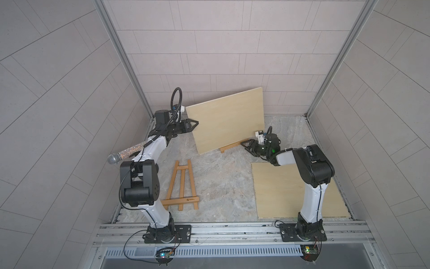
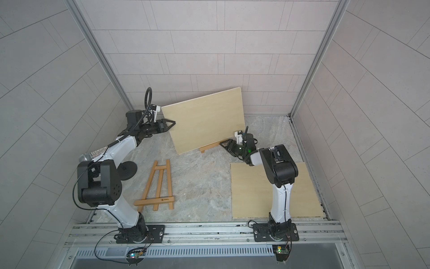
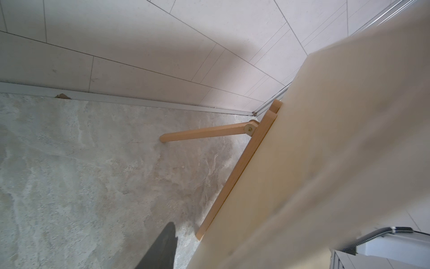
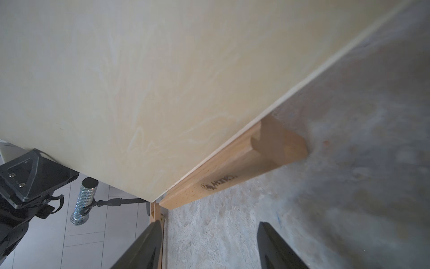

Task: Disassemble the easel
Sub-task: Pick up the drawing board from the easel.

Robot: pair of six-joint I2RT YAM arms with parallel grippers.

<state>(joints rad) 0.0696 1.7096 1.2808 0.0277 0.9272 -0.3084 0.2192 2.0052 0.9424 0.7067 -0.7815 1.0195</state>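
A small wooden easel stands at the back of the table, its ledge carrying a pale board that leans on it. My left gripper is at the board's left edge, open, with the edge between its jaws. In the left wrist view one finger shows clear of the board, beside the easel's side rail and rear leg. My right gripper stands open and empty just off the ledge's right end.
A second easel lies flat at the front left. Another pale board lies flat under the right arm. A glittery microphone on a black round base stands behind the left arm. Walls close in on three sides.
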